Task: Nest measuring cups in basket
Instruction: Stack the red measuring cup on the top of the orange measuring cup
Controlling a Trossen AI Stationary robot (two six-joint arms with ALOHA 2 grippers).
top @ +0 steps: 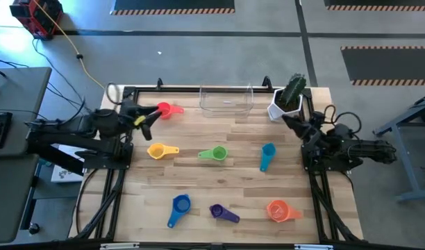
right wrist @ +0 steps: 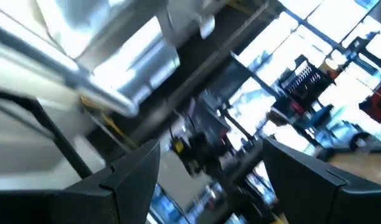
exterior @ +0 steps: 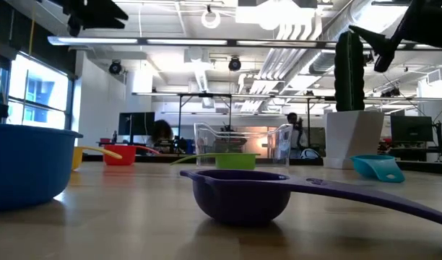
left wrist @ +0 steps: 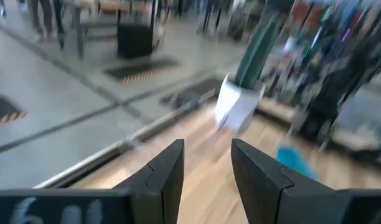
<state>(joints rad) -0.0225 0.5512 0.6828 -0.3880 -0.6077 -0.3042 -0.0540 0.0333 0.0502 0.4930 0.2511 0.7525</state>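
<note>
- The left gripper hangs over the table's far left corner, fingers spread apart with nothing between them; the left wrist view shows both fingers with a clear gap.
- The red cup lies just beside that gripper, a touch farther toward the back edge, not in its grasp.
- The clear basket stands at the middle of the far edge, between the red cup and the white pot with the cactus. No cup can be seen inside it.
- The right gripper is up at the far right, just beside the cactus pot, its fingers parted and empty in the right wrist view.
- Middle row, left to right: yellow cup, green cup, teal cup, all lying apart from one another on the wood.
- The yellow cup is the next nearest to the left gripper, lying toward the near edge from it; the teal cup is the closest to the right gripper, also toward the near edge.
- Near row: blue cup, purple cup, orange cup, well apart from both grippers.
- From the low view the purple cup sits front and centre, with the basket far behind it.
</note>
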